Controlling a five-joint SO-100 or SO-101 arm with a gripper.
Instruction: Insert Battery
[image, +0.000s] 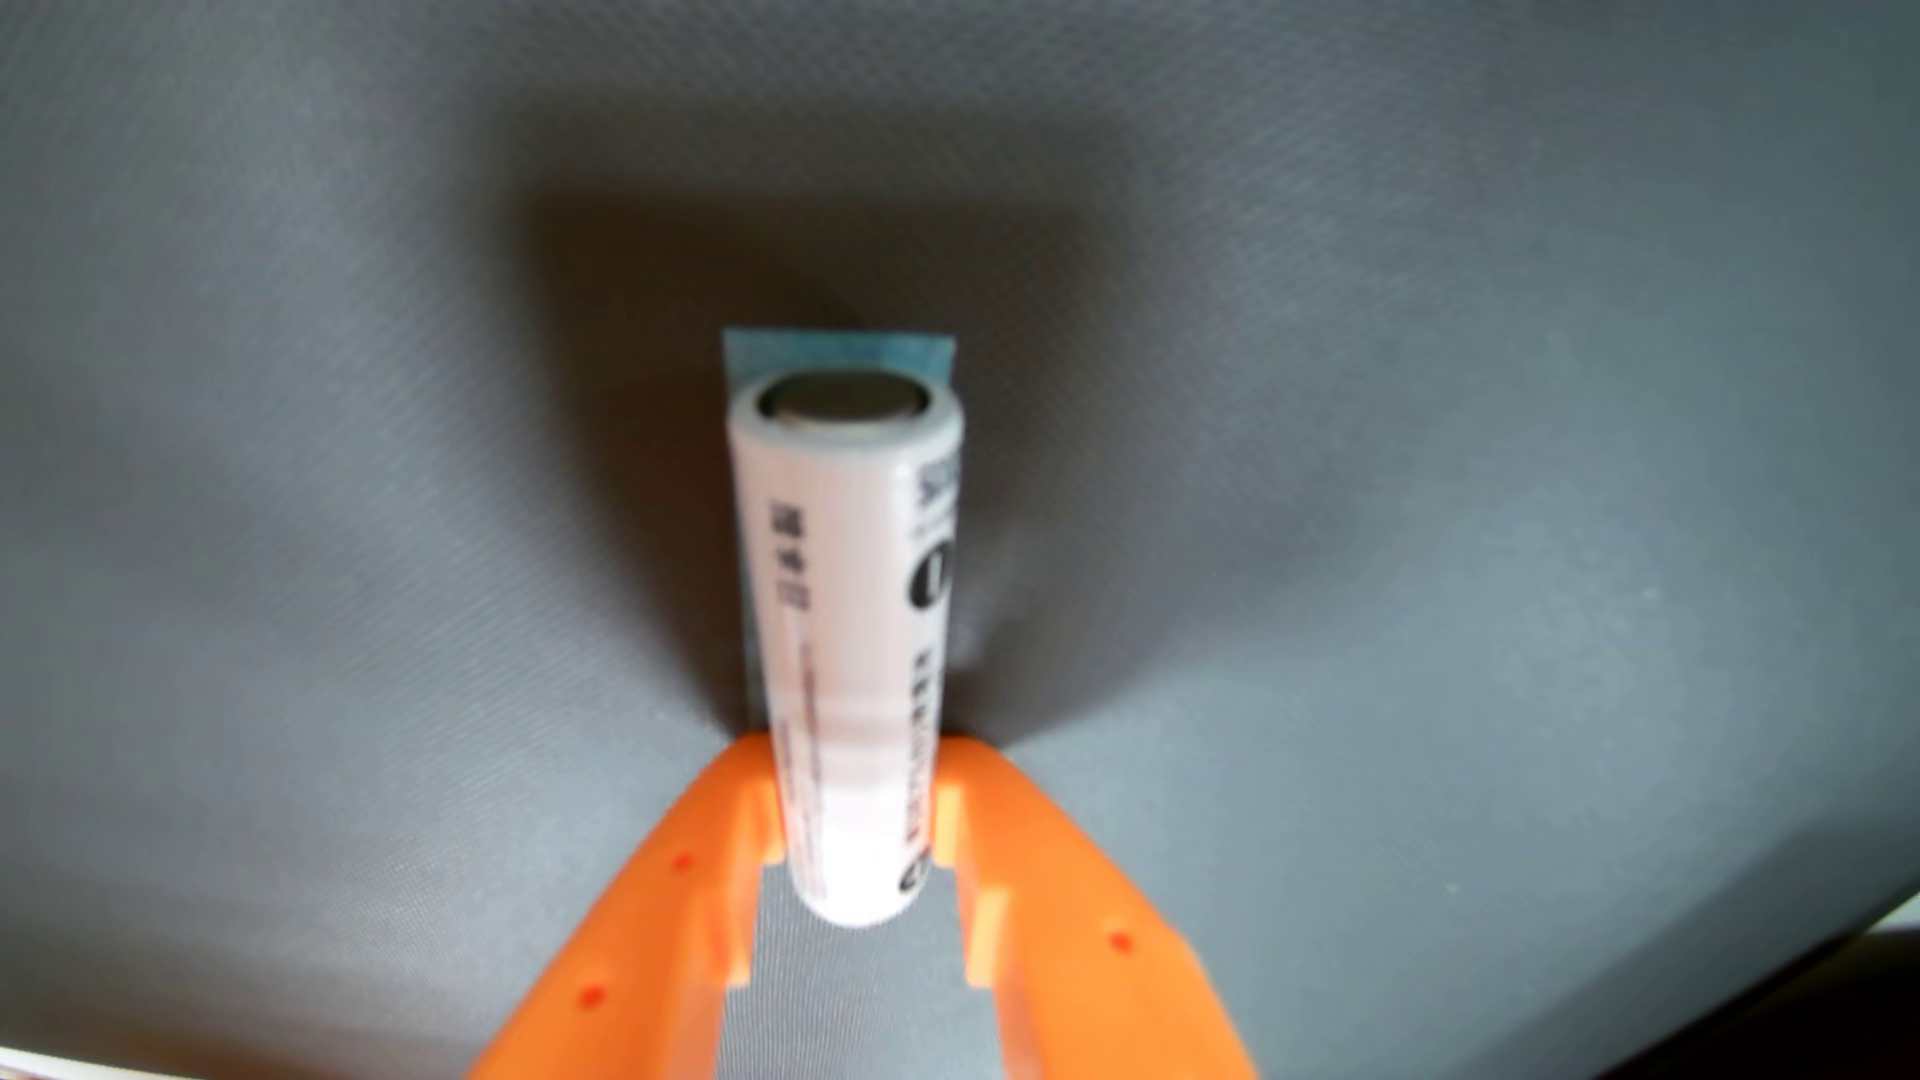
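A: Battery (847, 633), wrist view: where does it sit?

B: In the middle of the frame. It is a white cylinder with dark printed markings along its side, too blurred to read. Its length runs from the near edge of the picture toward the far side, and its flat metal end cap is tilted toward the camera.

A: And the gripper (857, 800)?

B: Orange, entering from the bottom edge. Its two fingers (675, 893) stand one on the left and one on the right of the battery's near end, closed against its sides, so the gripper is grasping the battery. The battery's nearest end sits between the fingers, and grey surface shows in the gap behind it.

A: What lies behind the battery?

B: A dark grey mat (312, 519) with a fine woven texture fills nearly the whole view. A broad dark shadow spreads on it around the battery's far end.

A: Anything beside the far end?

B: A small pale blue rectangular piece (836, 348) shows just past the end cap, its far edge and corners visible; the battery covers the rest. Whether the two touch cannot be told.

A: The margins?

B: At the lower right corner the mat ends and a dark strip and a pale strip appear; a pale sliver also shows at the lower left corner.
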